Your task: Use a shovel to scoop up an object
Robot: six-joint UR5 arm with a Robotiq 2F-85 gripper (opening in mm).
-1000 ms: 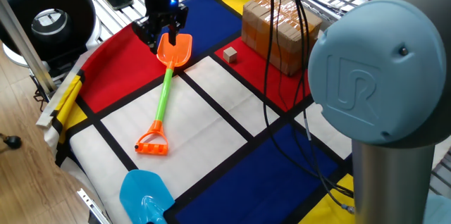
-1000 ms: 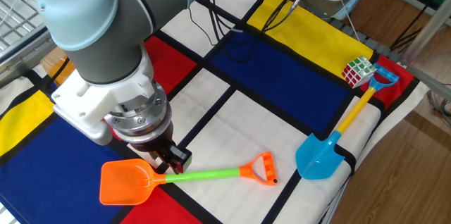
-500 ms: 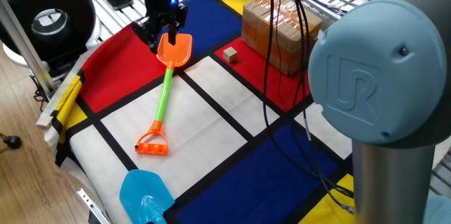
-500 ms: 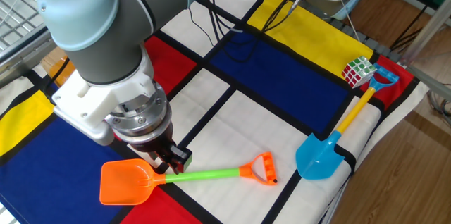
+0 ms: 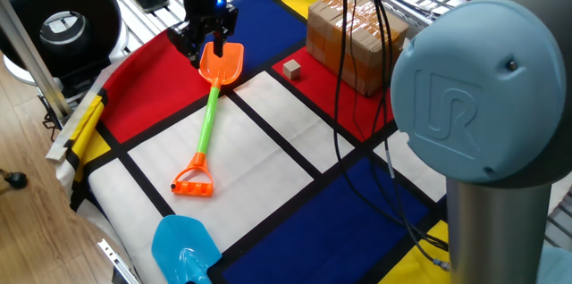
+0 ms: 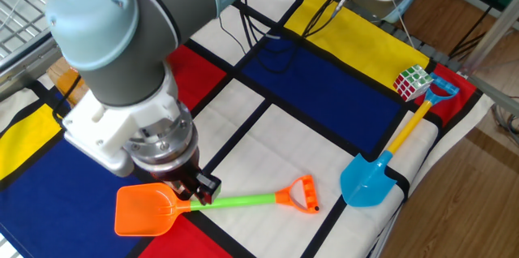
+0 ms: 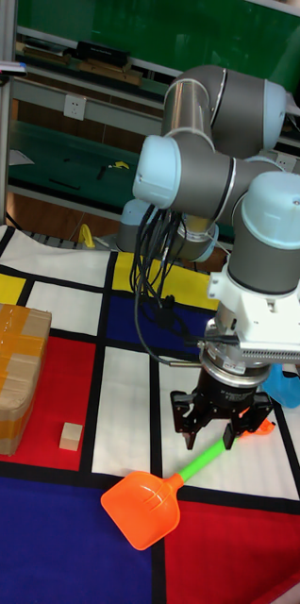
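Shovel (image 5: pixel 211 103) flat on the checkered cloth (image 5: pixel 268 154), orange blade mostly on the blue patch, green shaft running out to the loop on white. The gripper (image 7: pixel 218 432) hovers well above the shaft just behind the blade, fingers spread either side. The cube (image 5: pixel 291 70) waits near the taped box (image 5: pixel 353 38). "UR" logo reads on the arm's light blue cap (image 5: pixel 478 87).
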